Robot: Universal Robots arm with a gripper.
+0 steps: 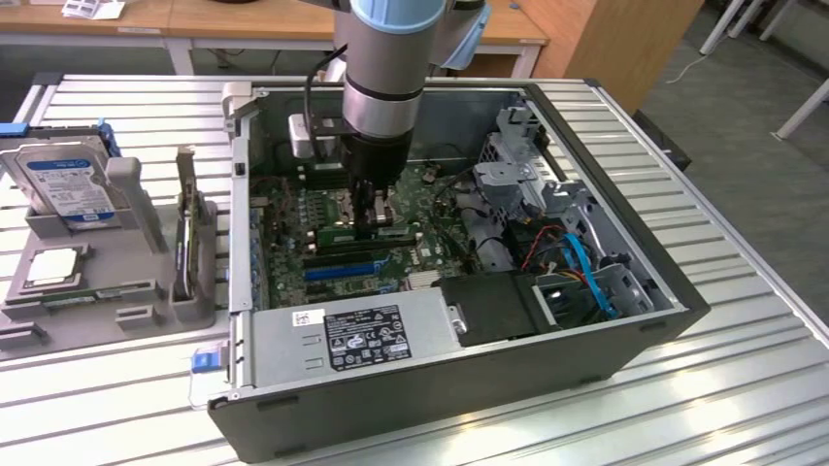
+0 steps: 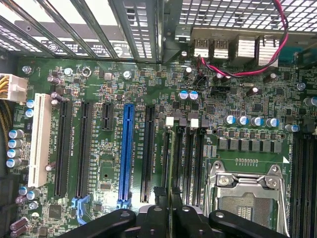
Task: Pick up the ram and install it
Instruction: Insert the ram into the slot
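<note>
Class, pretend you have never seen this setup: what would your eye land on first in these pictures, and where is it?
The grey robot arm reaches down into the open computer case, its gripper low over the green motherboard. In the wrist view, one bright blue expansion slot stands out among black slots. On the exterior view's left, a blue-labelled hard drive sits outside the case.

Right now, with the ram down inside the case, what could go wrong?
1. The ram in the gripper hangs over the memory slots; if it's off line, pressing down could jam it against a slot edge.
2. The CPU socket sits right beside those slots; a sideways slip could hit it.
</note>
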